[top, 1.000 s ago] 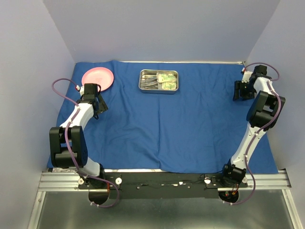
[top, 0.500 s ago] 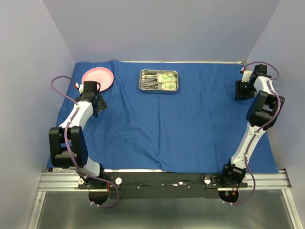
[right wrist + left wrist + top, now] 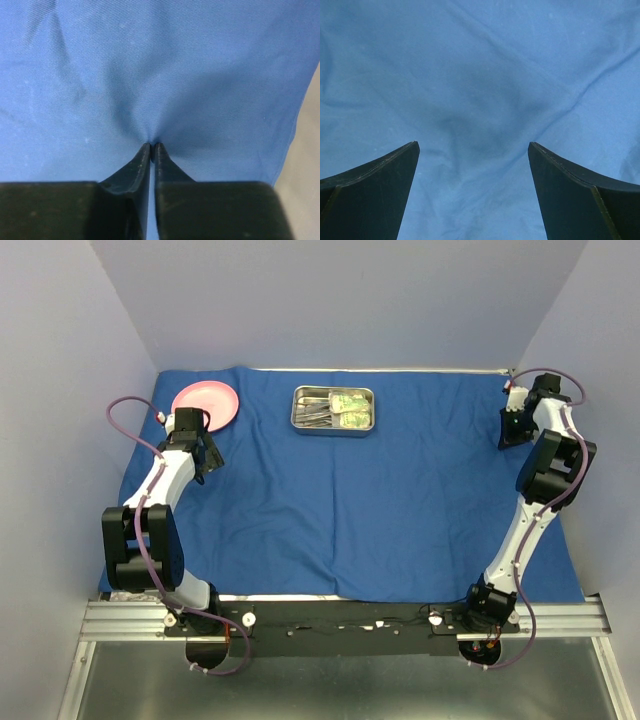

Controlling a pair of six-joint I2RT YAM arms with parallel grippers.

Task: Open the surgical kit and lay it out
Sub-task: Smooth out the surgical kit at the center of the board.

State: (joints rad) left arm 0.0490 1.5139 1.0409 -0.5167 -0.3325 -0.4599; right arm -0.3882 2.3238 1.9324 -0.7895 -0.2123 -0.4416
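Just changed: we saw right gripper clench on a pucker of blue cloth wrap.
Idle side: left gripper released, hovering above it.
Meaning: we judged a spreading pull imminent.

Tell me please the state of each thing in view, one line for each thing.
blue cloth wrap: unfolded, spread out, slightly wrinkled.
steel tray: upright on the wrap, holding silver instruments and packets.
pink plate: on the wrap, nothing seen on it.
left gripper: open, above the wrap, holding nothing.
right gripper: shut, pinching the wrap near its right edge.
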